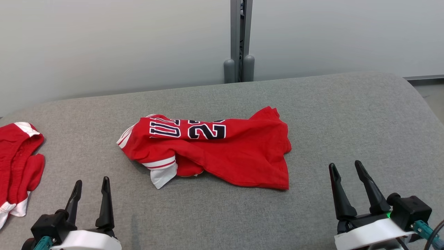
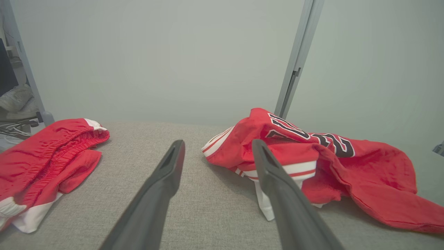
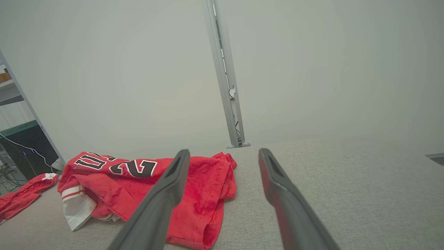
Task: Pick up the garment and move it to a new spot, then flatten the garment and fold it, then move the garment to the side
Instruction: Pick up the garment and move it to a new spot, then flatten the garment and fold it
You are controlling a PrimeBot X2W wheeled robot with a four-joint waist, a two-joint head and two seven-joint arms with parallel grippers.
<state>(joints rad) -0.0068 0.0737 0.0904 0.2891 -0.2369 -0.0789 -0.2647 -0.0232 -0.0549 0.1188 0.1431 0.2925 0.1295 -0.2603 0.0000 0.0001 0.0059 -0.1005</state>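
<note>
Right fingers (image 3: 163,198) spread; wrist view adds cabinet (image 3: 29,149).

Red garment (image 1: 236,156), white trim, dark numerals; grey table (image 1: 347,121); red shorts (image 1: 17,163).

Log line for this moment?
stage: before pickup | jersey: crumpled, centre | left tool: open, empty | right tool: open, empty | red shorts: far left

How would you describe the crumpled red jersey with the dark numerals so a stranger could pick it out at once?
Start with the wide grey fabric-covered surface below the pale wall. Near its middle lies a crumpled red cloth jersey with white-striped trim. Unlike the plain red-and-white garment at the left edge, it bears dark, white-outlined numerals.
</note>
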